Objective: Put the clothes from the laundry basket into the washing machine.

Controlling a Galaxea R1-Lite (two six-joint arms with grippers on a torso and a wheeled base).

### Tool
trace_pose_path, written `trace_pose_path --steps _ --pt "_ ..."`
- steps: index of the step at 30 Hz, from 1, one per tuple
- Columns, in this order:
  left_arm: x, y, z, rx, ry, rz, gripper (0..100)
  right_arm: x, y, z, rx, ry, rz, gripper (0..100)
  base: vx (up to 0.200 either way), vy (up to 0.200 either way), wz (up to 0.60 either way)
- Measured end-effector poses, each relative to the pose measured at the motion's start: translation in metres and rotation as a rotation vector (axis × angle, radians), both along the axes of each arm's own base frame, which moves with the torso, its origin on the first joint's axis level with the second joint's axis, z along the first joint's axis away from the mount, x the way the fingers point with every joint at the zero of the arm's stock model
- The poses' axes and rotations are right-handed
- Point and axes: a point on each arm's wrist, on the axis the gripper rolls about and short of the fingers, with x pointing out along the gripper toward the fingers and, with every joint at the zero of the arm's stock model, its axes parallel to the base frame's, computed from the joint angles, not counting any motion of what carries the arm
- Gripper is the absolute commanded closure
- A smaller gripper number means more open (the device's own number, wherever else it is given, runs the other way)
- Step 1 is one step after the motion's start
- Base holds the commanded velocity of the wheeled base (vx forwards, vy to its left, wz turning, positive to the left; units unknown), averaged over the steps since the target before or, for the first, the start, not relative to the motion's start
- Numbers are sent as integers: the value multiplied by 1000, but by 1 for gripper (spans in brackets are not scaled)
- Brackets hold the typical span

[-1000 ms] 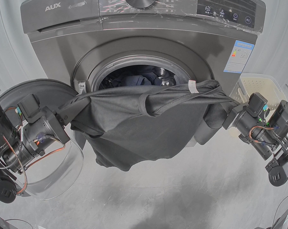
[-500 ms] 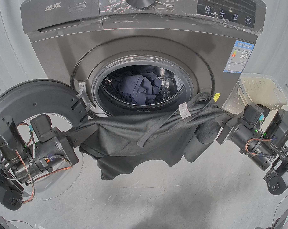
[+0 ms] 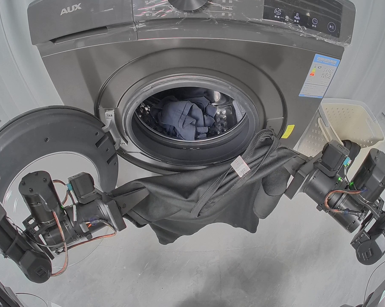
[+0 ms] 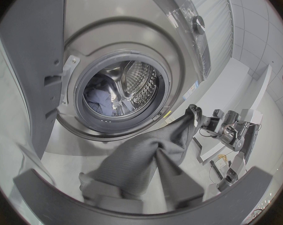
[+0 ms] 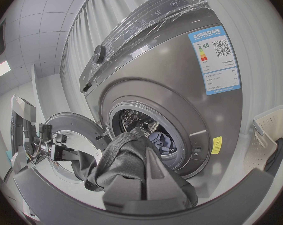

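Left gripper: fingers opening, letting go of left edge of dark grey garment.
Right gripper: fingers clamped on garment's right edge, higher than left gripper.
Garment: stretched between both grippers, hanging below open port of washing machine, outside drum.
Blue clothes: inside drum.
Door: swung open, robot's left.
Laundry basket: beside machine, robot's right.

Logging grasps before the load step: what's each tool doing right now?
Left tool: opening, letting go of the dark grey fabric garment.
Right tool: closed on the same garment.
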Motion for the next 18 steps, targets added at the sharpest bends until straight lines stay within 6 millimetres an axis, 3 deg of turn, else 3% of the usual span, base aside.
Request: trace_pose_path --steps 7,18 --pt "15 -12 -26 19 38 -11 0 -2 9 -1 3 6 7 100 0 0 0" --pt "11 -47 -60 130 75 -125 0 12 22 7 58 -8 -73 100 0 0 0"
